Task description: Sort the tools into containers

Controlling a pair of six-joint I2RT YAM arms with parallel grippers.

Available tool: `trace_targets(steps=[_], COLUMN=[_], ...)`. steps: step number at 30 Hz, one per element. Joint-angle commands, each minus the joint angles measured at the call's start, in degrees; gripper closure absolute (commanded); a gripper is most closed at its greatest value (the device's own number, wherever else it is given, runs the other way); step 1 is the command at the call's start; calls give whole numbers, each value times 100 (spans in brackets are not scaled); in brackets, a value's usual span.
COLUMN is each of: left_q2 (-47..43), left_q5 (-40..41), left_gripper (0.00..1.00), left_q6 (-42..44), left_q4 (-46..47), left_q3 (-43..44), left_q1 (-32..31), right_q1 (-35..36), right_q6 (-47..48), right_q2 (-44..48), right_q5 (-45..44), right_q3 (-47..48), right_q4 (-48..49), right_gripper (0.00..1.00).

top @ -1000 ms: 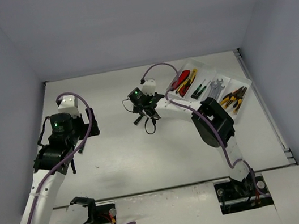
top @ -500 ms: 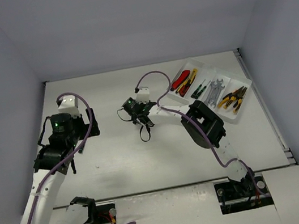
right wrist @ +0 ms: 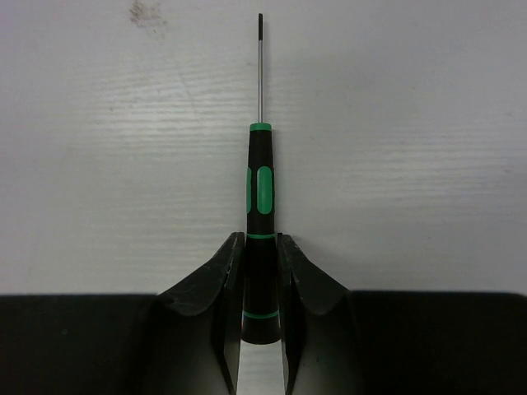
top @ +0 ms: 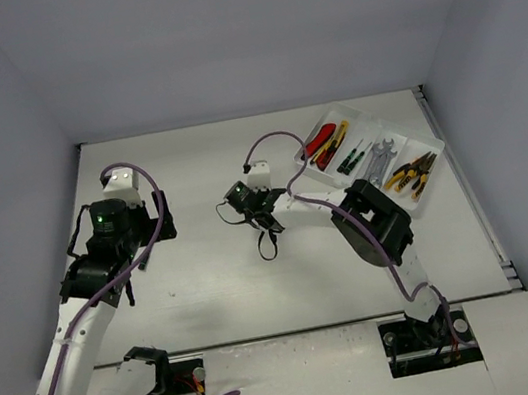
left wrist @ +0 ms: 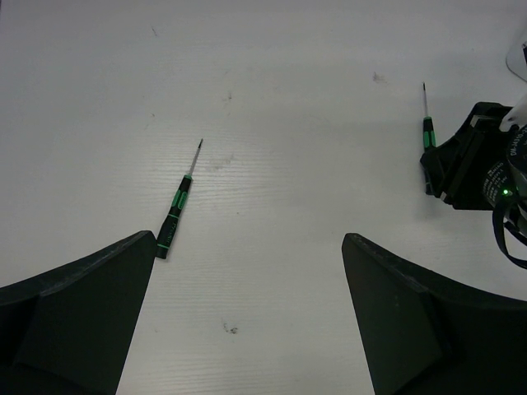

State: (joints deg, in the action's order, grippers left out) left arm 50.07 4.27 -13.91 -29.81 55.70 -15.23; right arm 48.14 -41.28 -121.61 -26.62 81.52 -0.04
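Note:
My right gripper [right wrist: 262, 267] is shut on the handle of a black-green screwdriver [right wrist: 262, 185], low over the table, with its thin shaft pointing away. In the top view this gripper [top: 243, 200] is mid-table, left of the white tray [top: 365, 123]. The tray holds red-black and yellow knives [top: 324, 143], screwdrivers [top: 354, 156], wrenches [top: 380, 158] and pliers [top: 412, 173] in separate compartments. My left gripper [left wrist: 247, 329] is open and empty above the table. A second black-green screwdriver [left wrist: 174, 216] lies loose ahead of its left finger. The held screwdriver [left wrist: 426, 132] and right gripper [left wrist: 473, 164] show at right.
Grey walls close the table on the left, back and right. A purple cable [top: 270, 141] loops over the right wrist. A small dark smudge [left wrist: 230, 329] marks the table under my left gripper.
My right gripper has moved slightly nearer. The left arm has not moved.

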Motion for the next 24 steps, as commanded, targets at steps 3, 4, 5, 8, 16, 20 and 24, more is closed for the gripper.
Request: trace_targets(steps=[3, 4, 5, 8, 16, 20, 24], left_q2=[27, 29, 30, 29, 20, 56, 73], left_q5=[-49, -46, -41, -41, 0, -5, 23], left_gripper=[6, 6, 6, 6, 6, 6, 6], left_q6=[-41, -45, -50, -41, -24, -23, -1], left_q4=[265, 265, 265, 265, 265, 265, 265], left_q3=[88, 90, 89, 84, 72, 73, 72], left_q1=[55, 55, 55, 55, 55, 56, 64], right_q1=[-157, -261, -389, -893, -2744, -3388, -3778], right_q6=[700, 739, 772, 844, 902, 927, 873], right_q2=[1298, 1524, 1716, 2168, 2394, 2018, 1425], right_q5=[-287, -315, -320, -249, 130, 527, 961], right_q3=[-425, -476, -533, -682, -538, -80, 303], right_q4=[-602, -602, -601, -594, -571, -532, -523], right_gripper=[100, 100, 100, 100, 100, 100, 99])
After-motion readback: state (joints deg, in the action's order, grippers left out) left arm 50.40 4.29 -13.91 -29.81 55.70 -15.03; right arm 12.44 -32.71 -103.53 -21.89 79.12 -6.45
